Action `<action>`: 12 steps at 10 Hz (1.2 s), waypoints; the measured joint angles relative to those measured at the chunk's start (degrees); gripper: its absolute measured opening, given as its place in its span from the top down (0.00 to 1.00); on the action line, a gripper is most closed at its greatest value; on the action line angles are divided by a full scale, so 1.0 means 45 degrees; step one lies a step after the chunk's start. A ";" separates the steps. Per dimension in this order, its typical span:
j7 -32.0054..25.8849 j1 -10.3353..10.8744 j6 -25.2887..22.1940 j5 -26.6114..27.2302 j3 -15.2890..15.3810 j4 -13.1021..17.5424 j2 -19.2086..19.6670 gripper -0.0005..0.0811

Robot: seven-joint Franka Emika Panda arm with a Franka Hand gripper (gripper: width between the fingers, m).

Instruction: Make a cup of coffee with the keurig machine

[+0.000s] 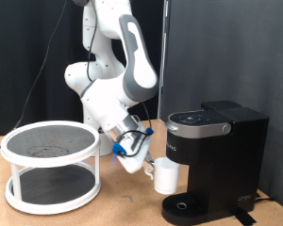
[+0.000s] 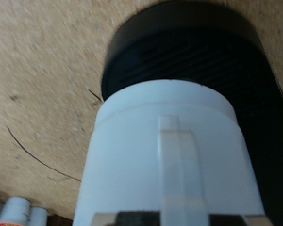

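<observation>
A big white two-level stand [image 1: 52, 168] with round shelves and dark mesh tops sits on the exterior view's left side of the wooden table [image 1: 118, 205], well away from the work. Black curtains hang behind everything. On the exterior view's right stands the keurig machine [image 1: 217, 160], a black boxy thing with a rounded lid, a grey-rimmed oval on top and a round drip base at the bottom. The white robot arm [image 1: 118, 71] bends down in the middle, and its gripper [image 1: 141, 162] is low, just beside the machine. The gripper holds the cup [image 1: 167, 175] by its side handle (the wrist view shows the handle as a flat white strip running between the fingers). The cup is plain, smooth and white, and it hangs upright beside the drip base, at the front of the machine but not yet under the lid. In the wrist view the cup [image 2: 165, 155] fills most of the picture, with the black ribbed drip base [image 2: 193, 52] just past it and rough speckled board [image 2: 38, 85] all around. The robot's white base peeks in at one corner.
</observation>
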 joint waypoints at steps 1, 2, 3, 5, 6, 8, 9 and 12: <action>0.0000 0.0089 0.0100 0.0159 0.0212 0.0067 0.0023 0.99; 0.0000 0.0167 0.0274 0.0273 0.0404 0.0125 0.0102 0.99; 0.0000 0.0219 0.0502 0.0389 0.0601 0.0192 0.0270 0.99; -0.0011 0.0277 0.0793 0.0688 0.0918 0.0341 0.0657 0.99; -0.0074 0.0296 0.0929 0.0894 0.1057 0.0427 0.0846 0.99; -0.0400 0.0302 0.1144 0.1391 0.1291 0.0622 0.1261 0.99; -0.0562 0.0303 0.1217 0.1629 0.1367 0.0713 0.1435 0.99; -0.0934 0.0302 0.1321 0.2080 0.1494 0.0946 0.1904 0.99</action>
